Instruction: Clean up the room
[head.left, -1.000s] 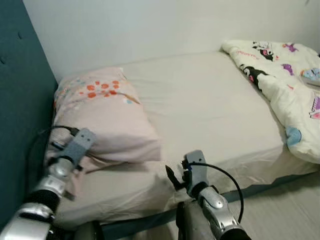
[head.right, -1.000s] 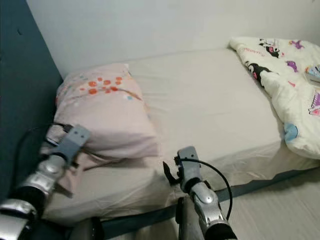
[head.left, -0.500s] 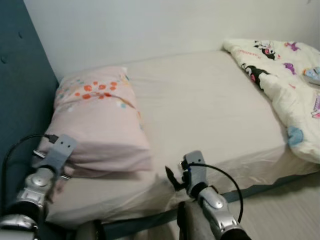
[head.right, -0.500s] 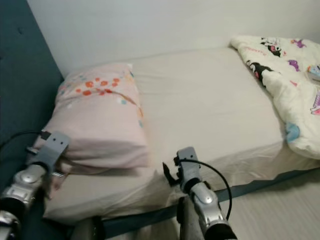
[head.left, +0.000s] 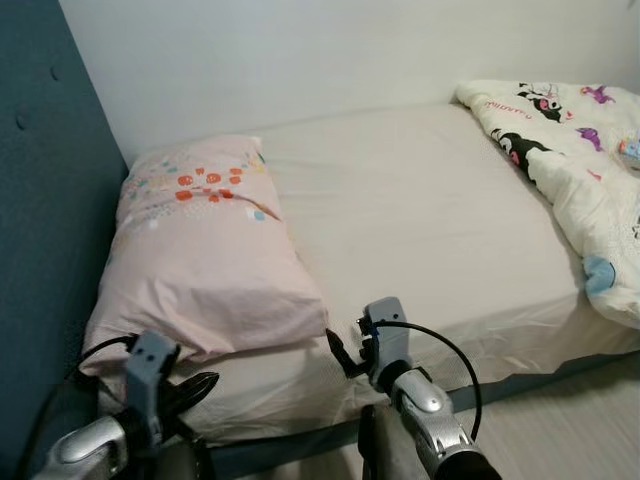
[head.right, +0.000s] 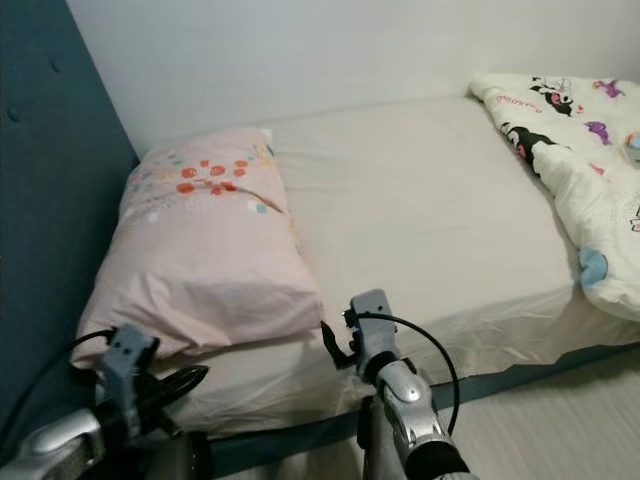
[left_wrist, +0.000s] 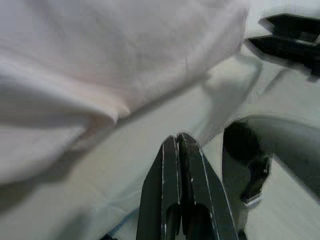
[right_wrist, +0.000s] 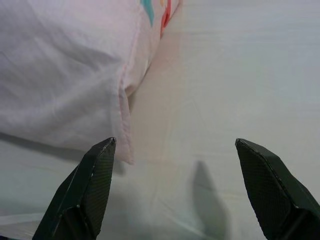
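Observation:
A pink pillow (head.left: 205, 250) with orange flowers lies flat at the head of the bed, close to the teal headboard (head.left: 50, 200). The beige sheet (head.left: 420, 210) covers the mattress. My left gripper (head.left: 198, 384) hangs low by the bed's front edge, just below the pillow's near corner; in the left wrist view its fingers (left_wrist: 170, 165) are pressed together with nothing between them. My right gripper (head.left: 348, 345) is open over the sheet's front edge, right of the pillow's corner (right_wrist: 125, 150), holding nothing.
A white cartoon-print blanket (head.left: 590, 170) is bunched at the right end of the bed. A white wall (head.left: 300, 50) runs behind. Light floor (head.left: 570, 420) shows at lower right beside the dark bed base (head.left: 520, 375).
My left gripper has come off the pillow's near left corner and moved back to the mattress edge. The pillow has stayed by the headboard and now lies flat. The right arm has held still.

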